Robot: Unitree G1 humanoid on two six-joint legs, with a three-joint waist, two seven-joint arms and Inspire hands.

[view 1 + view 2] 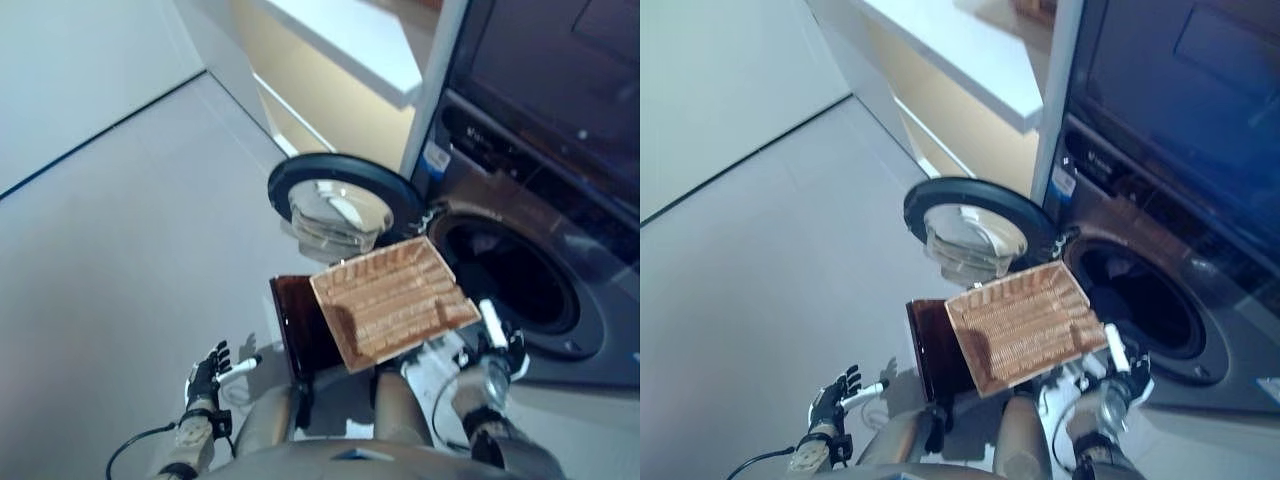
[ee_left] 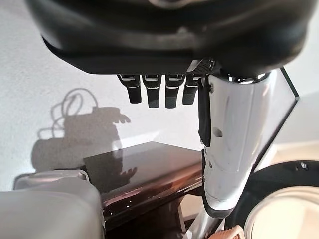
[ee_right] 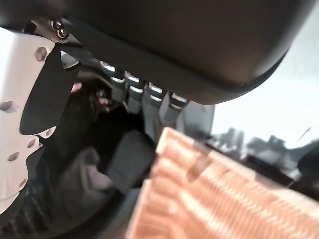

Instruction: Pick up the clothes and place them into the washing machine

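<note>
The washing machine's round opening (image 1: pixel 510 275) faces me at the right, its glass door (image 1: pixel 345 205) swung wide to the left. Dark clothes (image 3: pixel 84 174) lie inside the drum, seen past my right hand's fingers (image 3: pixel 144 97). A woven basket (image 1: pixel 395 300) rests tilted on a dark brown stool (image 1: pixel 298 325) and looks empty. My right hand (image 1: pixel 497 350) hangs open beside the basket's right corner, just before the opening, holding nothing. My left hand (image 1: pixel 207 378) hangs open low at the left over the floor, also holding nothing.
A white counter (image 1: pixel 350 40) juts out above the door at the back. The machine's dark front panel (image 1: pixel 560 90) fills the upper right. Grey floor (image 1: pixel 120 220) spreads to the left of the stool.
</note>
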